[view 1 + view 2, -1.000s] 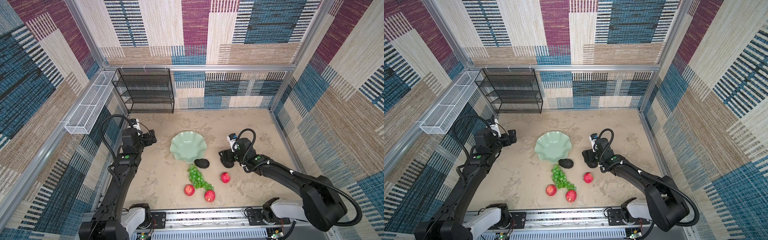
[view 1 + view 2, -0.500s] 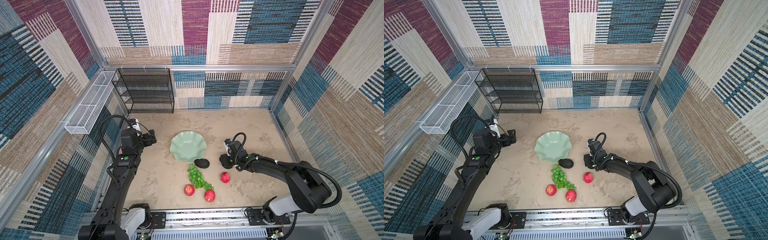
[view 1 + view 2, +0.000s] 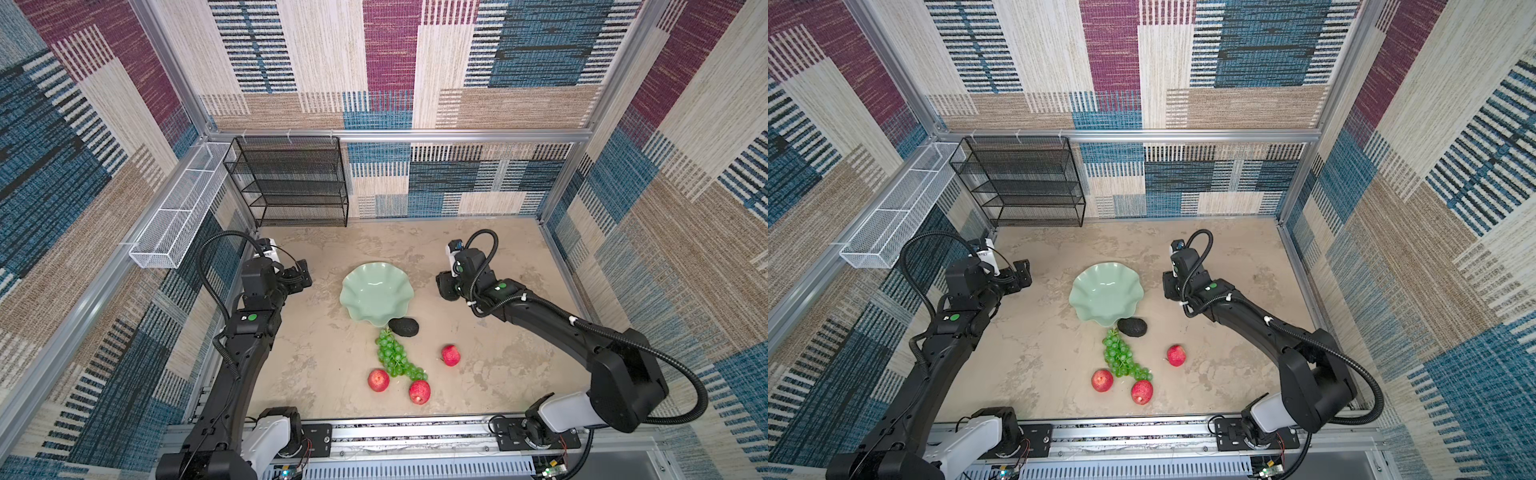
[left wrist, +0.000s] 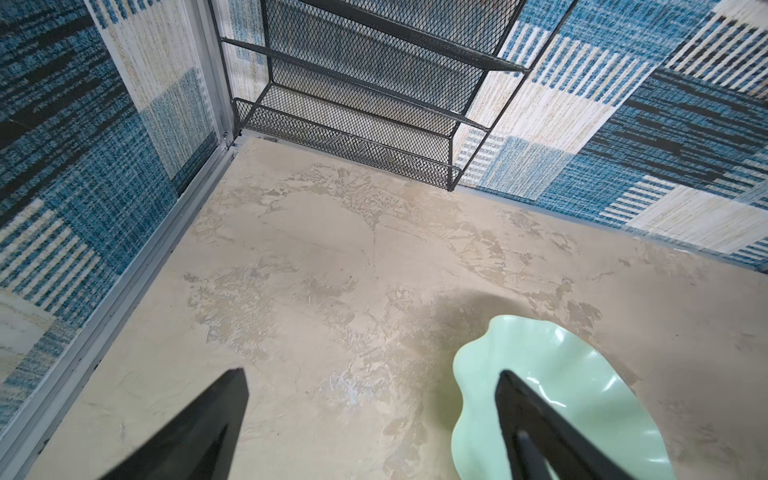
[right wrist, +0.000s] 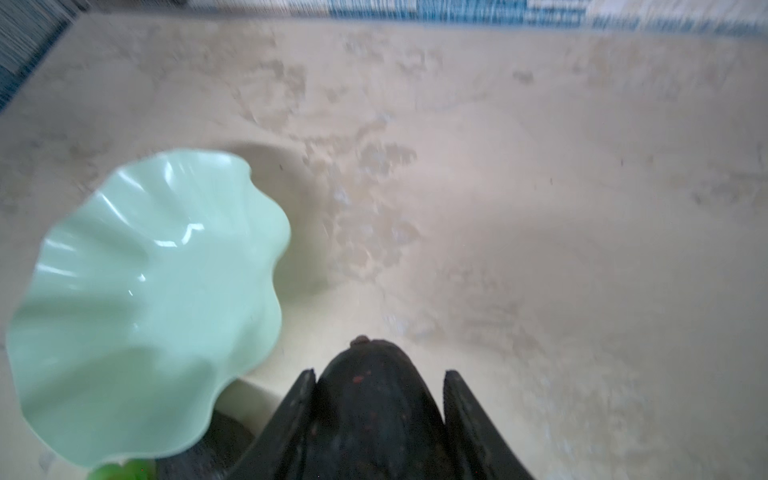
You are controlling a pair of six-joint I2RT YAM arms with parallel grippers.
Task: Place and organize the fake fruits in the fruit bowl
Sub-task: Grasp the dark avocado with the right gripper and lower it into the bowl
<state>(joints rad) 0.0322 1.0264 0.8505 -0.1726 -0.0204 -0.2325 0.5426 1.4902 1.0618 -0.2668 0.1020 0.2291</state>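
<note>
the left gripper [image 3: 302, 277] hangs left of the fruit bowl [image 3: 376, 293], arm bent, and its wrist view shows the fingers [image 4: 199, 432] spread wide. an avocado [image 3: 404, 327], the grapes [image 3: 395, 357] and three apples [image 3: 378, 380] lie in front of the bowl. right of the bowl the right gripper [image 3: 446, 286] points down; its wrist view alone reveals a second avocado [image 5: 374, 407] clamped between its fingers.

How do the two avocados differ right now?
The gripped avocado sits between the right gripper's fingers; the loose avocado lies free on the table, nothing holding it. The loose avocado lies at the fruit bowl's near rim, beside the grapes; the gripped avocado is clear of the bowl, off to its right side. Both are dark-skinned and outside the bowl.
</note>
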